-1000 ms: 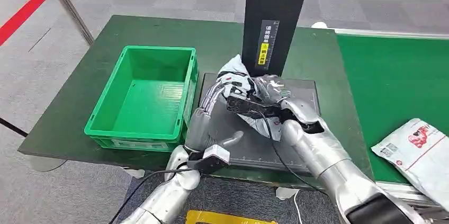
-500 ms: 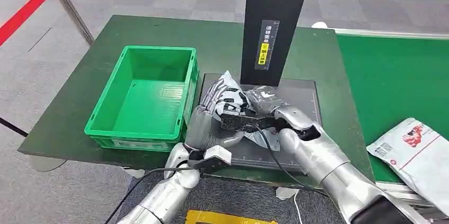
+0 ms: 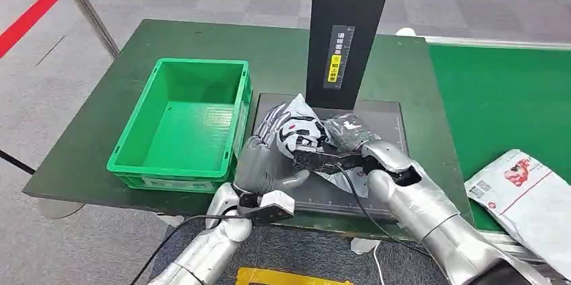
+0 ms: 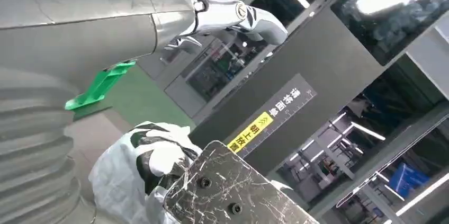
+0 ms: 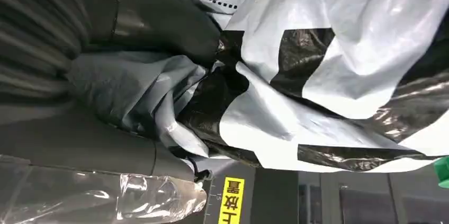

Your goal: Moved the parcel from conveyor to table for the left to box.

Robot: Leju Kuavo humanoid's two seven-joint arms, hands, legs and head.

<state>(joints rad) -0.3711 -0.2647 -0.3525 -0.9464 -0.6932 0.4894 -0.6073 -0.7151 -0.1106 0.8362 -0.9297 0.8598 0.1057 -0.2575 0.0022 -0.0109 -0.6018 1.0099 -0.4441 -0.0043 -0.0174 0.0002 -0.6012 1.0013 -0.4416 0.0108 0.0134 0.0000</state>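
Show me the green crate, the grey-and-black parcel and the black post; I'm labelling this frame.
green crate (image 3: 176, 133): head view, bare floor inside.
parcel (image 3: 296, 127): head view, crumpled top between the hands.
black post (image 3: 347, 22): head view, front face above its label.

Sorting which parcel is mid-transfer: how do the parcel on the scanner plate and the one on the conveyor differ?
The crumpled parcel sits between both robot hands, left and right; the conveyor parcel lies flat, untouched. The first has black markings, the second red. Both are white plastic mailers.
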